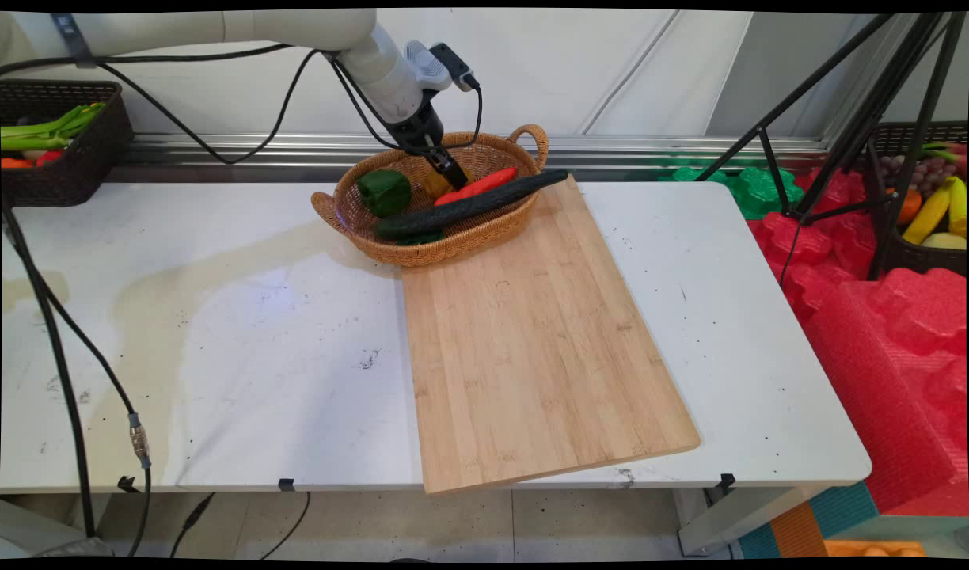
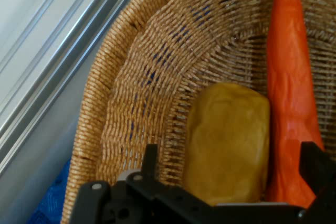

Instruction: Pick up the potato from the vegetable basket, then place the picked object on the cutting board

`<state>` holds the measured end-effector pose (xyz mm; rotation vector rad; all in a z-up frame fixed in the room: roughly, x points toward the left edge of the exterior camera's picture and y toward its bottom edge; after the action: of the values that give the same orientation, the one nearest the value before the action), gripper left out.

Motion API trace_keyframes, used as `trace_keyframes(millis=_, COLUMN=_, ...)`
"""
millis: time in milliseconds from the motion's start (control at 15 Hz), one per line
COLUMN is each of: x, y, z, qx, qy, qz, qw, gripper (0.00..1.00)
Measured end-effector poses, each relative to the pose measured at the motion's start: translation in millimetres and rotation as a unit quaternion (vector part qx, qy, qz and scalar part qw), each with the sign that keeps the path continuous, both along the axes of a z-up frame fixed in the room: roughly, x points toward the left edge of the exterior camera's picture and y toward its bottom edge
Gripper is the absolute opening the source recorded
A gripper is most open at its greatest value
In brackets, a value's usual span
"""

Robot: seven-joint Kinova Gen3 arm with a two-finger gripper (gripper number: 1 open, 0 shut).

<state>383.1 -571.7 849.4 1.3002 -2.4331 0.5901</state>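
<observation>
A white robot arm reaches from the upper left down into an oval wicker basket [image 1: 445, 241] with two loop handles, standing at the far side of a white bench [image 1: 215, 332]. The black end effector [image 1: 455, 176] is lowered inside the basket, its two fingers spread apart on either side of a dull yellow, blocky vegetable [image 2: 228, 140], holding nothing. One fingertip [image 2: 151, 156] stands between the yellow piece and the basket's woven wall; the other is at the far side of a long red-orange pepper [image 2: 291, 103] that lies just beside the yellow piece, touching it.

The main view shows more of the basket's contents: a green bell pepper [image 1: 385, 191] at its left end and a long dark green cucumber [image 1: 469, 204] lying across it, with one end sticking out over the right rim. A pale wooden cutting board [image 1: 532, 340] lies on the bench, its far end touching the basket. Only the hand view shows the yellow vegetable clearly; in the main view the end effector mostly hides it. A dark basket of vegetables [image 1: 57, 142] stands at the bench's far left corner.
</observation>
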Motion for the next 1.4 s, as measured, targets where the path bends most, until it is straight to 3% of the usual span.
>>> trace_keyframes(millis=667, x=6, y=-17, z=-21, qx=0.012, qy=0.003, qz=0.014, qw=0.9998, gripper=1.0)
trace_keyframes(millis=733, x=6, y=-18, z=-22, qx=0.012, qy=0.004, qz=0.016, qw=0.9998, gripper=0.0)
trace_keyframes(millis=1400, x=4, y=-8, z=-11, qx=-0.008, qy=0.014, qz=0.034, qw=0.9993, gripper=0.0)
